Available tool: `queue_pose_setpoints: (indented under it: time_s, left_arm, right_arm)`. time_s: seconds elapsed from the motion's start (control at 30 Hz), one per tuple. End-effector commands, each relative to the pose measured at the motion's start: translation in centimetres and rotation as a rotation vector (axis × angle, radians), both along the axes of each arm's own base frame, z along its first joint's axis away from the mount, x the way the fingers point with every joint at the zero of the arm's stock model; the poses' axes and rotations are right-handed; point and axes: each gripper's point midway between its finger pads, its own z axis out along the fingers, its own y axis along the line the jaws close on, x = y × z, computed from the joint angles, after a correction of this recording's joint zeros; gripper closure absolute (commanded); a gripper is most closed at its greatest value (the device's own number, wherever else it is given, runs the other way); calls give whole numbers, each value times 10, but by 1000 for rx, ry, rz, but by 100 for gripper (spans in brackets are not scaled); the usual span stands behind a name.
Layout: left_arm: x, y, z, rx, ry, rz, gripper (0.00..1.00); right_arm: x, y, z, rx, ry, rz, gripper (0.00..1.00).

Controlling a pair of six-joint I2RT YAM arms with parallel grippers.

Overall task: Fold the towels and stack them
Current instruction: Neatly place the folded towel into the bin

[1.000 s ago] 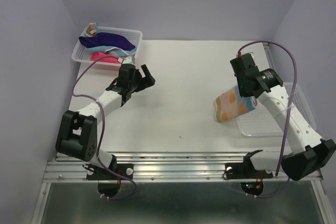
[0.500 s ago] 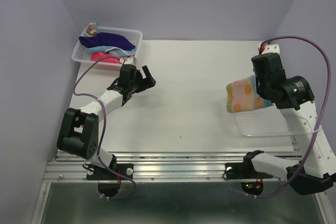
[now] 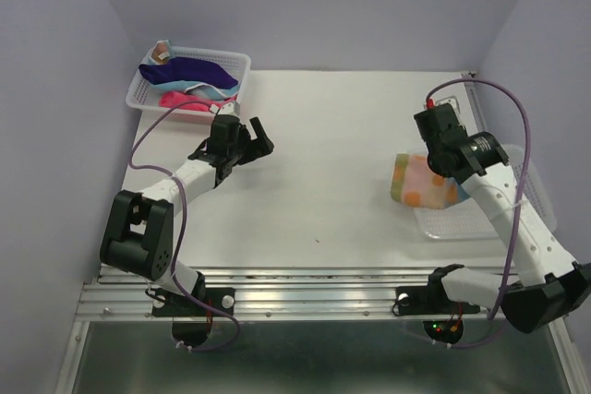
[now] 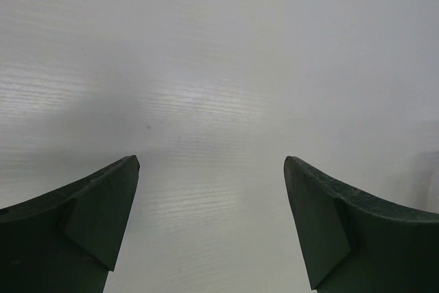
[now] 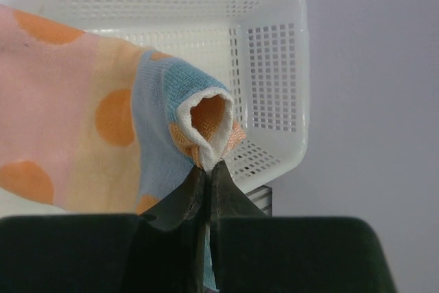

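- Pinching a corner of the pastel orange-dotted cloth towel (image 5: pixel 82 101), the right gripper (image 5: pixel 208 169) is clamping shut, letting it hang by the white plastic mesh basket (image 5: pixel 274 66), probably for laying it flat.
- Left gripper (image 4: pixel 211 224) is idling wide open, holding nothing.
- Far-left white mesh basket (image 3: pixel 236 60) is holding the navy towel (image 3: pixel 189 69), pink towel (image 3: pixel 175 99) and light-blue towel (image 3: pixel 222 90).

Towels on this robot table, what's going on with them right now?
The right gripper is shut on a corner of the orange-dotted pastel towel, holding it at the left rim of the right basket. The left gripper hangs open above the table, holding nothing. A navy towel, a pink towel and a light blue towel lie heaped, unfolded, in the left basket at the far corner.
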Motion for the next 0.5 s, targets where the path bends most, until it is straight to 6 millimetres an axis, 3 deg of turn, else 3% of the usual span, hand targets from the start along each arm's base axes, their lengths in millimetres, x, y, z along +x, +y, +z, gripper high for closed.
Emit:
queue_pose_setpoints:
  time_s: [0.0,0.07,0.23,0.47]
  left_arm:
    - [4,-1,17,-2,-66,-13,1]
    - [4,0,16,0,-65,-13,1]
    - [5,0,14,6,-66,-17,1]
    - [6,-2,11,9,-64,-25,1]
  right_arm:
    - [21,-29,-15,-96,-10,-114,99]
    - [28,-35,-18,-92,-14,-128,99]
    - [30,-45,-56,-158,57,-48,99]
    - [41,-51,-67,-168,48,50,99]
